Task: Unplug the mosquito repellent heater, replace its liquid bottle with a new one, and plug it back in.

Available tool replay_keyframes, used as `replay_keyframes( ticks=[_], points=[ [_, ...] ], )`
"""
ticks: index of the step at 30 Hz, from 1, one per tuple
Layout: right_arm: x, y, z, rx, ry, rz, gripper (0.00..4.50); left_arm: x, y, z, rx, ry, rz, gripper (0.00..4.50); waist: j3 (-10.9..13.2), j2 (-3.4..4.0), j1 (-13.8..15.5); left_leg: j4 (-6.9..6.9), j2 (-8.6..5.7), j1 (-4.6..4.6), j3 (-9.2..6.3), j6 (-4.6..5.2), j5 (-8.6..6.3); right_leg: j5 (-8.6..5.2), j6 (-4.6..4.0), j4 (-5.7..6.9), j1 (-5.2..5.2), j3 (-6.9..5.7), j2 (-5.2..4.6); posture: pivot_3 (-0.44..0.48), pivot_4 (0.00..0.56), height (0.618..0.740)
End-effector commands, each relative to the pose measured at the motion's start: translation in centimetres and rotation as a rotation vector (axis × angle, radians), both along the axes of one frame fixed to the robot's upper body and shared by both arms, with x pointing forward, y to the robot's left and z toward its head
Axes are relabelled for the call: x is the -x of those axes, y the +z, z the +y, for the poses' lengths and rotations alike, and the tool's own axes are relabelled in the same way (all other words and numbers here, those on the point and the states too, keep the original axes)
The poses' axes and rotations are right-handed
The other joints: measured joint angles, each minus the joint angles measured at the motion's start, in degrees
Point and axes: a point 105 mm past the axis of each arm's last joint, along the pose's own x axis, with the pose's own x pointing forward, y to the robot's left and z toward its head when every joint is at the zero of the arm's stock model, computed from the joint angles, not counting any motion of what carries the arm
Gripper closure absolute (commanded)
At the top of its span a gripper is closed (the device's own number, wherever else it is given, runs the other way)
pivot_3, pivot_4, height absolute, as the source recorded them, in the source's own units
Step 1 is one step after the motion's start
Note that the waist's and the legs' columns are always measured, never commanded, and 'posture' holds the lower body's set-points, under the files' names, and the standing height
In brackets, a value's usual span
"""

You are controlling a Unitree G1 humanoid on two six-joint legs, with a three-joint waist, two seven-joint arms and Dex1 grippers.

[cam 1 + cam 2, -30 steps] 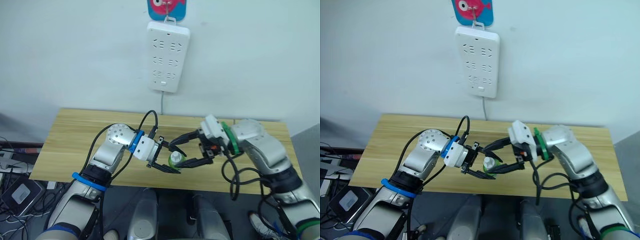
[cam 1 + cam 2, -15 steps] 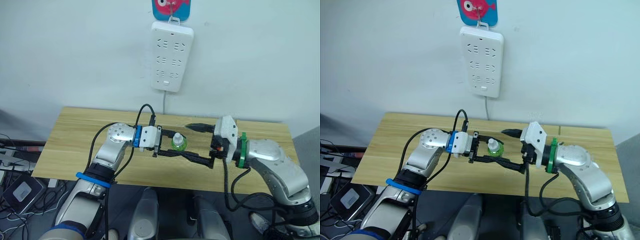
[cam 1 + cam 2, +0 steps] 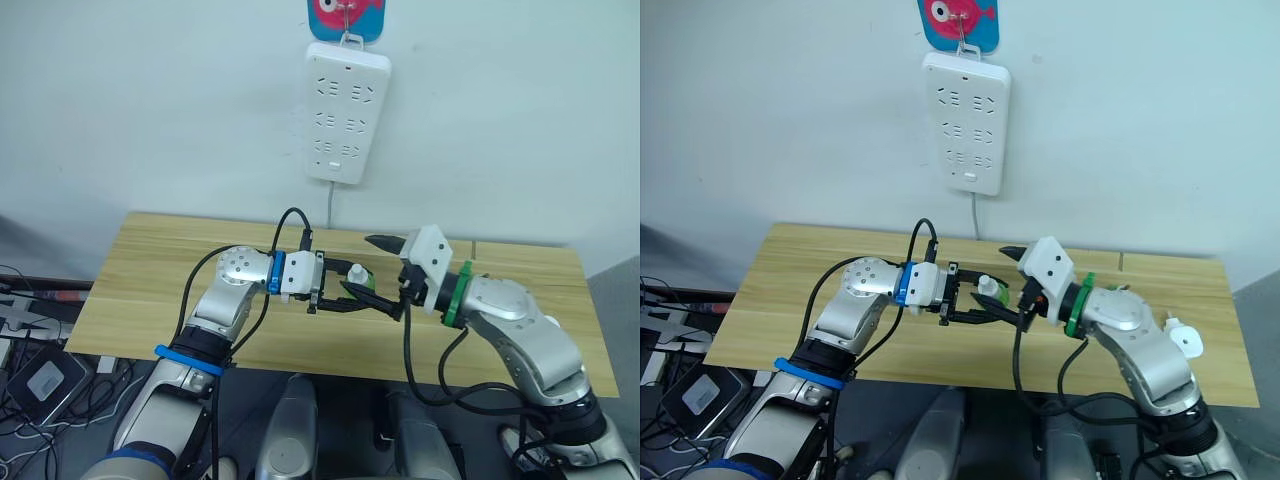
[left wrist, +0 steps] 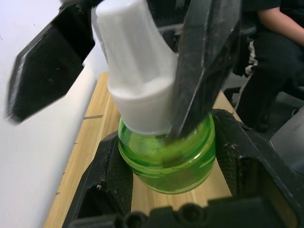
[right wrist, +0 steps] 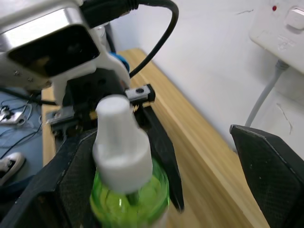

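A: Where is your bottle (image 4: 164, 142)?
B: Centre of the head view, above the table (image 3: 150, 270). Your left gripper (image 3: 345, 295) clamps its green body, white cap up.
A: And your right gripper (image 3: 385, 275)?
B: Spread wide around the cap, fingers (image 5: 270, 171) apart. The heater (image 3: 1185, 340) sits right of centre on the table.

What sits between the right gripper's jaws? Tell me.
The green liquid bottle with its white cap stands between the right gripper's open jaws in the right wrist view; the left gripper holds it.
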Motion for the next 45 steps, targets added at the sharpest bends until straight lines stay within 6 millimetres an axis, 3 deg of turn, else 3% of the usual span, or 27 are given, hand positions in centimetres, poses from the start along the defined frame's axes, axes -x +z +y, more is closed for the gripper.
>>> replay_keyframes(
  ticks=[1,6,12,18,22,25,30,36,39,42,45],
  points=[
    [0.1,1.3,-2.6,-0.003,-0.044,-0.029,0.03,0.3,0.7,-0.2,0.021,-0.018,-0.025,2.26,0.00,0.00,-0.02,0.00,0.00,0.00,0.00,0.00,0.00,0.00,0.00,0.00,0.00,0.01,0.00,0.272,0.270,0.740],
    [1.5,1.3,-3.7,0.029,0.013,0.008,0.03,0.2,0.6,-0.2,0.022,-0.016,-0.022,2.26,0.00,0.00,-0.05,0.03,0.00,0.01,0.01,0.00,0.00,0.01,0.00,0.02,0.02,0.01,0.00,0.268,0.273,0.740],
    [2.7,1.3,-0.2,-0.013,0.160,0.022,0.03,0.0,0.7,-0.4,0.023,-0.019,-0.026,2.26,0.00,0.00,-1.33,0.01,0.01,0.04,0.01,0.01,0.00,0.01,0.00,0.03,0.03,0.03,0.01,0.271,0.273,0.740],
    [0.6,0.9,2.1,-0.042,0.101,-0.017,0.03,0.0,0.8,-0.5,0.023,-0.021,-0.031,2.26,0.00,-0.01,-2.28,0.03,0.01,0.04,0.00,0.00,0.01,0.00,0.00,0.04,0.02,0.01,0.01,0.273,0.272,0.740],
    [-0.6,1.2,1.3,-0.041,0.043,-0.052,0.03,0.2,0.6,-0.5,0.021,-0.025,-0.028,2.26,0.00,-0.01,-2.31,0.03,-0.02,-0.01,-0.01,0.00,0.01,0.01,0.01,0.00,0.02,0.01,-0.03,0.278,0.271,0.740],
    [-0.4,1.3,-0.7,0.003,0.033,-0.052,0.03,0.3,0.4,-0.3,0.016,-0.024,-0.023,2.26,0.00,-0.01,-2.39,0.01,-0.02,-0.01,-0.01,0.00,0.01,0.01,0.01,0.01,0.00,-0.01,-0.04,0.271,0.271,0.740],
    [1.6,1.5,-2.5,0.010,0.087,0.022,0.03,0.2,0.5,-0.3,0.026,-0.018,-0.027,2.26,0.00,-0.01,-2.65,0.00,-0.02,-0.01,-0.03,0.00,0.01,0.01,0.01,0.01,0.02,-0.02,-0.04,0.269,0.272,0.740],
    [3.9,2.2,-2.0,-0.054,0.165,0.125,0.03,0.2,0.4,-0.2,0.021,-0.019,-0.025,2.26,-0.01,-0.01,-3.20,0.00,0.00,0.04,-0.03,0.01,0.01,0.01,0.00,0.06,0.04,0.01,-0.02,0.262,0.267,0.740],
    [3.7,2.8,-1.1,-0.106,0.162,0.135,0.65,0.2,0.4,-0.3,0.020,-0.022,-0.026,2.26,-0.01,-0.02,-3.22,0.02,0.00,0.05,-0.03,0.02,0.02,0.01,0.00,0.08,0.05,0.01,-0.02,0.263,0.265,0.740],
    [3.2,3.3,-0.1,-0.141,0.153,0.133,1.65,0.2,0.5,-0.3,0.019,-0.027,-0.029,2.26,-0.02,-0.02,-3.17,0.05,-0.01,0.05,-0.01,0.02,0.03,0.04,0.04,0.07,0.06,0.03,-0.02,0.264,0.262,0.740],
    [2.9,3.3,1.1,-0.151,0.157,0.125,1.65,0.2,0.5,-0.4,0.016,-0.035,-0.031,2.26,-0.02,-0.02,-3.12,0.05,-0.02,0.04,-0.02,0.02,0.03,0.04,0.05,0.06,0.05,0.02,-0.02,0.264,0.262,0.740]
  ],
)
